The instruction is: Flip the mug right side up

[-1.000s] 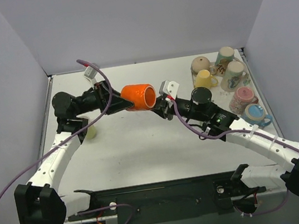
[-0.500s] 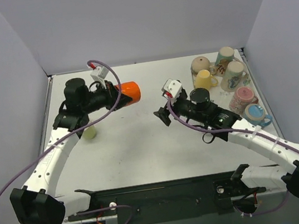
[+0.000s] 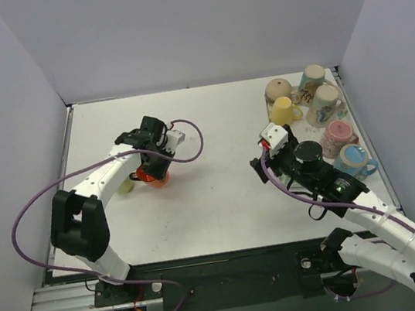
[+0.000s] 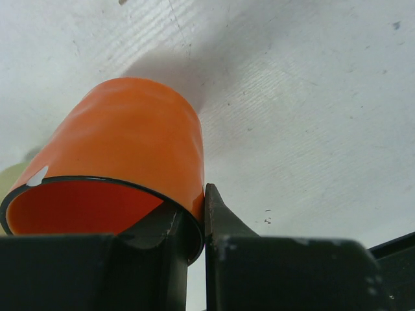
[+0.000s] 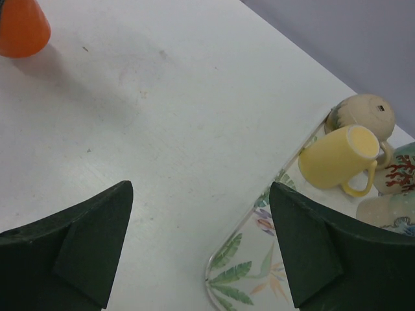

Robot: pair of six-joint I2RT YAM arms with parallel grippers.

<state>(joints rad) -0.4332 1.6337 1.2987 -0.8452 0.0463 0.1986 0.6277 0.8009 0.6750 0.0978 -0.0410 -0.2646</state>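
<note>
One orange mug [image 4: 130, 129] pinched at rim by left tool [image 4: 202, 210] | right tool [image 5: 201, 191] spread, empty

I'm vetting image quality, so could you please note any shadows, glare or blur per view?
Top external: even, diffuse light, no harsh shadows around the orange mug. Left wrist: soft shadow on the table beyond the mug, a small white glint on its rim, near jaws dark. Right wrist: jaws blurred at the edges, yellow mug crisp.
</note>
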